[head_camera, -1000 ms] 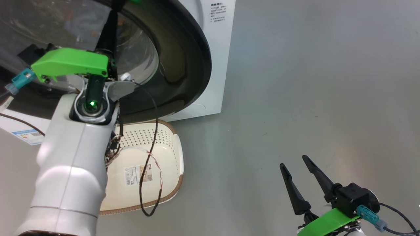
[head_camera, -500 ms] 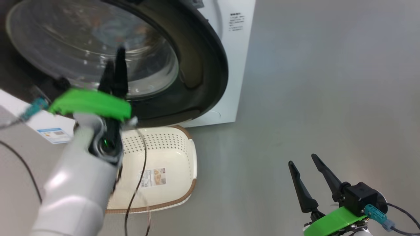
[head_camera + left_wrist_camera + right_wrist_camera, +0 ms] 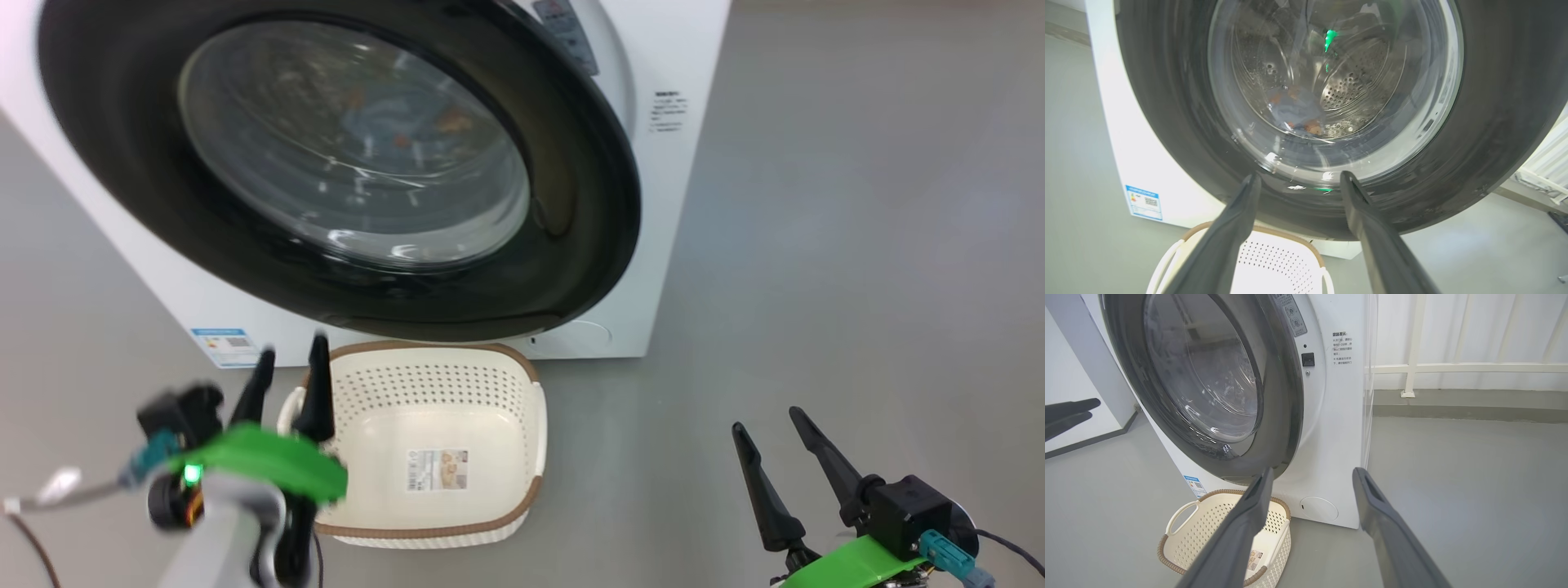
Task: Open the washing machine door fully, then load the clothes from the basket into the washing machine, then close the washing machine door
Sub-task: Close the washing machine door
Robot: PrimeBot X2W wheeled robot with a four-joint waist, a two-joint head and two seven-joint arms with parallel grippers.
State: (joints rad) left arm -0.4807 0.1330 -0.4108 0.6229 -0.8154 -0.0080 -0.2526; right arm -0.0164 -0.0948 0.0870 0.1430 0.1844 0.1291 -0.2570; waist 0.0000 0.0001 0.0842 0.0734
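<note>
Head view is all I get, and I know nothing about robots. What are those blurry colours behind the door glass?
Observer: The left wrist view looks straight through the door. Light-blue clothes with orange patches lie low in the steel drum.
Operator: What's past the machine, off to the right?
Observer: The right wrist view shows a white railing along the wall beyond the machine.
Operator: Are the left fingers touching the door?
Observer: No. Seen side-on in the right wrist view, the left fingers hang in mid-air, well clear of it.
</note>
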